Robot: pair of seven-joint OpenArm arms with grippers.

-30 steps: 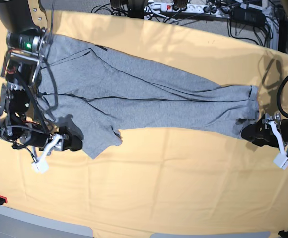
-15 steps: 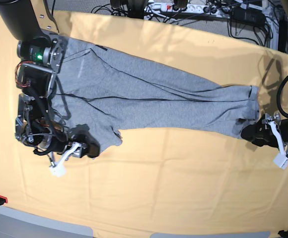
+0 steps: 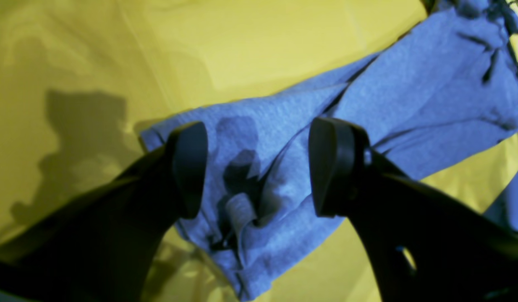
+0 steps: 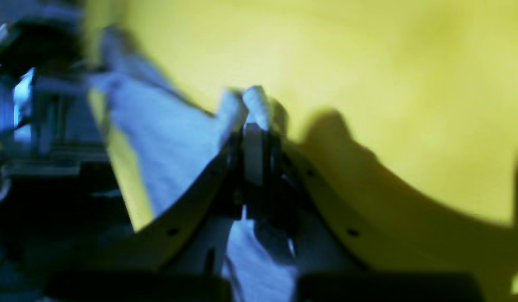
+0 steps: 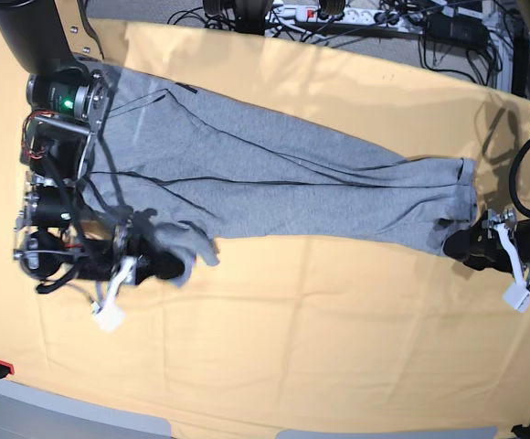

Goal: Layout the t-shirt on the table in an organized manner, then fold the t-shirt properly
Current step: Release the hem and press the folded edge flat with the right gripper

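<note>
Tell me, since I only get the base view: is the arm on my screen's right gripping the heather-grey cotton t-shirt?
Observer: No. The left wrist view shows the left arm's fingers standing wide apart, one on either side of a rumpled corner of the heather-grey cotton t-shirt, with nothing pinched.
Operator: And the arm on my left?
Observer: The right wrist view, though blurred, shows the right arm's fingers shut on a fold of the shirt. A small nub of cloth pokes out past their tips.
</note>
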